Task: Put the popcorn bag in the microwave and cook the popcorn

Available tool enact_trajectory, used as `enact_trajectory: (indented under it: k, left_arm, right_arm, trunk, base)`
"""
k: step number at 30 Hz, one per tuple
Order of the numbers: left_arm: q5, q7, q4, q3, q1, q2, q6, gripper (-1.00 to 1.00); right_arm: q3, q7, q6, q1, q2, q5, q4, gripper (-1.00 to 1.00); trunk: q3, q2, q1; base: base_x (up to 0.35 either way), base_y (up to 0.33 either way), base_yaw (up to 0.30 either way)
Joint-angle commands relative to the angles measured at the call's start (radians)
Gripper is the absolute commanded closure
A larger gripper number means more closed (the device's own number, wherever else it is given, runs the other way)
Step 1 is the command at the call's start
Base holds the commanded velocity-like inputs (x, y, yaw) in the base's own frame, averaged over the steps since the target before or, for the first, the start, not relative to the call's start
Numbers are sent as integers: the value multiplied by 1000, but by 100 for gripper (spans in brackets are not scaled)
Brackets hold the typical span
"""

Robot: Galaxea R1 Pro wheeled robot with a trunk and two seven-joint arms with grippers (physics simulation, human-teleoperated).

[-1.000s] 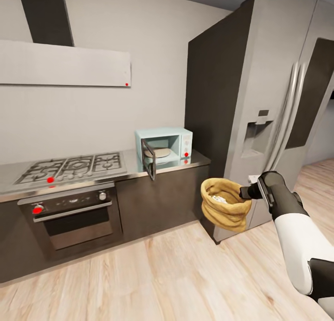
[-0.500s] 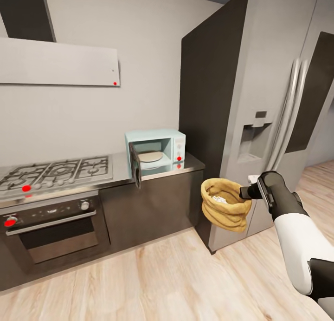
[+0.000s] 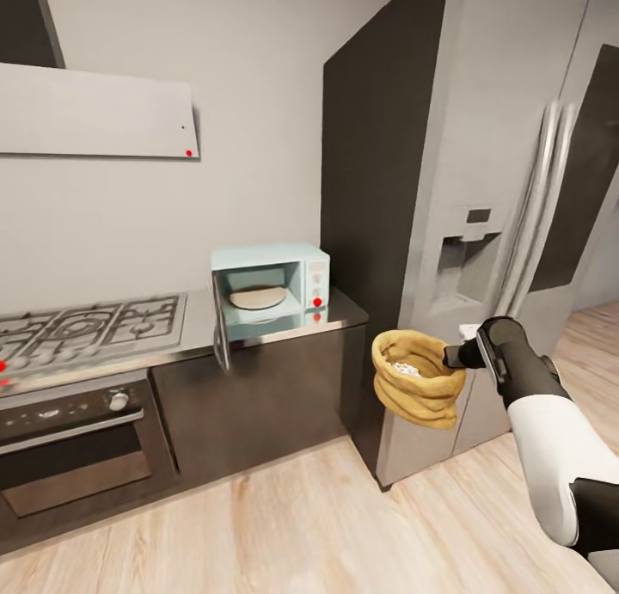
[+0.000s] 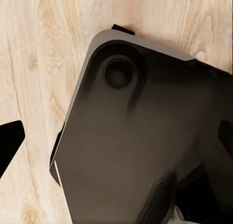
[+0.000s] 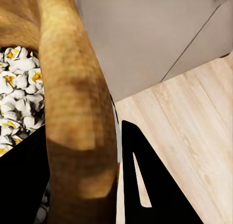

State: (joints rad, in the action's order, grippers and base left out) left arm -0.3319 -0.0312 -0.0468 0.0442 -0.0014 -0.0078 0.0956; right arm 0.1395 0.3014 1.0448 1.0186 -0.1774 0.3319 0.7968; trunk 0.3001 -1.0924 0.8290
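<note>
The pale mint-blue microwave (image 3: 271, 284) stands on the glossy grey countertop (image 3: 342, 312) beside the fridge. Its dark door (image 3: 222, 332) hangs open and a round plate lies inside. My right gripper (image 3: 451, 356) is shut on the rim of the tan popcorn bag (image 3: 417, 389), held in the air in front of the fridge, to the right of the counter. Whitish popcorn (image 3: 402, 369) shows in its mouth. In the right wrist view the bag rim (image 5: 73, 88) sits between the black fingers (image 5: 150, 185), with popcorn (image 5: 19, 88) beside it. My left gripper (image 4: 116, 141) hangs open over the robot's dark base.
A tall grey fridge (image 3: 481, 190) with a dark side panel rises right of the counter. The steel gas hob (image 3: 86, 327) and a dark built-in oven (image 3: 60, 439) lie to the left, under a grey hood (image 3: 94, 113). Pale wood floor (image 3: 301, 525) stretches in front.
The whole view has shifted left, so the camera has turned or moved; the microwave and fridge look slightly nearer. The right arm and bag keep their place in the view.
</note>
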Motion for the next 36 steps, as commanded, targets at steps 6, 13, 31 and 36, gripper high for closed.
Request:
enact_trajectory:
  k: [6,13,31,36]
  left_arm:
    - [0,-3,-2,8,0,0,11,-100]
    - [-1,-3,-4,9,0,0,12,-100]
    - [-3,-2,-4,10,0,0,12,-100]
    - [-3,-3,-4,10,0,0,12,-100]
  right_arm:
    - [-1,10,2,0,15,7,-1,100]
    - [-3,11,2,0,19,7,-19,100]
    - [-3,11,2,0,21,3,-22,100]
    - [-3,10,2,0,21,3,-22,100]
  trunk:
    - [1,-1,1]
    - [1,-1,1]
    - [1,-1,1]
    - [1,-1,1]
  base:
    - [273,-226,234]
    - [57,-41,269]
    - [0,0,270]
    - [0,0,270]
